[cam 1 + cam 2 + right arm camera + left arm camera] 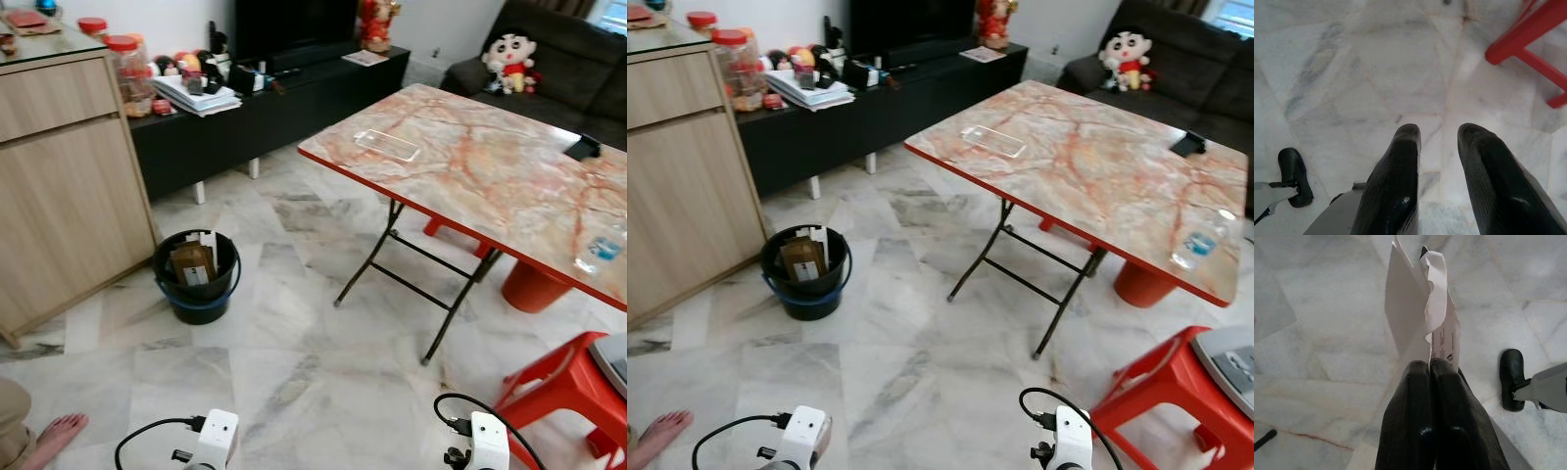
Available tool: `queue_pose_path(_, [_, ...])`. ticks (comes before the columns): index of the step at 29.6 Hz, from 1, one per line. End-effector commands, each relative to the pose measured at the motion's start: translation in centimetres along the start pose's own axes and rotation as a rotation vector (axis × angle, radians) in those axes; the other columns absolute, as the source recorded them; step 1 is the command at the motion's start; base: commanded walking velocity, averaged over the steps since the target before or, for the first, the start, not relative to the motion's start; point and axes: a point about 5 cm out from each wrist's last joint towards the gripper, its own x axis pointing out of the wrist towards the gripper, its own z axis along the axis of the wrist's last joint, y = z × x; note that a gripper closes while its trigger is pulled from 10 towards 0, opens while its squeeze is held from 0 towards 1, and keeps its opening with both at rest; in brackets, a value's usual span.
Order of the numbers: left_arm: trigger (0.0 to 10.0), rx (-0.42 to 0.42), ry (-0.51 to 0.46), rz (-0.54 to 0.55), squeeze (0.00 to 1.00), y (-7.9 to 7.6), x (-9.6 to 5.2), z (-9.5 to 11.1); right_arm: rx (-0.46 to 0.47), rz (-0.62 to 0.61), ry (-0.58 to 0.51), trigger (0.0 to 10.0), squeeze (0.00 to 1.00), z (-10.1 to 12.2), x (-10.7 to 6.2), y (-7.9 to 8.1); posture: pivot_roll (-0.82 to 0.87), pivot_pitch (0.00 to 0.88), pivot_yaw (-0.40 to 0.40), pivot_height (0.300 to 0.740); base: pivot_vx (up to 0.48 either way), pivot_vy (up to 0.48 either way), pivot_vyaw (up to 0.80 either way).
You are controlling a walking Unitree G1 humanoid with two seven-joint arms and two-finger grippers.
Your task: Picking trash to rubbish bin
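In the left wrist view my left gripper (1430, 366) is shut on a torn white paper (1420, 308) with small print, held over the marble floor. My right gripper (1439, 133) stands open over bare floor with nothing between its fingers. A black rubbish bin (197, 277) with cardboard and paper in it stands on the floor ahead to the left, beside the wooden cabinet (61, 186). Both arms hang low at the bottom of the eye views. A clear plastic tray (387, 145) and a plastic bottle (600, 249) lie on the marble-topped folding table (490, 166).
A red stool (573, 387) stands at the right, close to my right arm. A black TV bench (265, 108) with clutter runs along the back wall. A dark sofa (568, 59) with a doll sits at the far right. A person's bare foot (54, 433) is at the lower left.
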Motion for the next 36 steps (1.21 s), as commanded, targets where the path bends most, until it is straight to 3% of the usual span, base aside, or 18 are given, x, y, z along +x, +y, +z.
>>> queue_pose_path(1, [10.0,-0.017,0.005,-0.008,0.0,-0.4,0.0,-0.1,0.008,-0.004,-0.022,10.0,0.0,0.8,0.1,-0.1,-0.02,0.038,-0.154,0.74,0.0,0.0,0.0])
queue_pose_path(19, [10.0,0.029,0.023,-0.002,0.0,0.6,-0.2,-0.9,0.051,0.018,-0.021,10.0,0.0,0.3,0.1,0.9,0.0,0.075,-0.082,0.74,0.0,0.0,0.0])
queue_pose_path(24, [10.0,0.047,0.023,0.015,0.0,0.9,-0.2,-1.0,0.064,0.021,-0.021,10.0,0.0,0.1,0.1,1.1,0.0,0.083,-0.076,0.74,0.295,0.0,0.0])
queue_pose_path(31, [10.0,0.038,0.017,0.028,0.0,1.1,-0.1,-0.7,0.011,0.02,-0.032,10.0,0.0,0.4,0.1,1.0,0.01,0.083,-0.085,0.74,0.388,0.0,0.26])
queue_pose_path(36, [10.0,0.037,0.016,0.03,0.0,1.1,-0.1,-0.7,0.053,0.015,-0.037,10.0,0.0,0.4,0.1,1.1,0.01,0.081,-0.08,0.74,0.403,0.0,0.32])
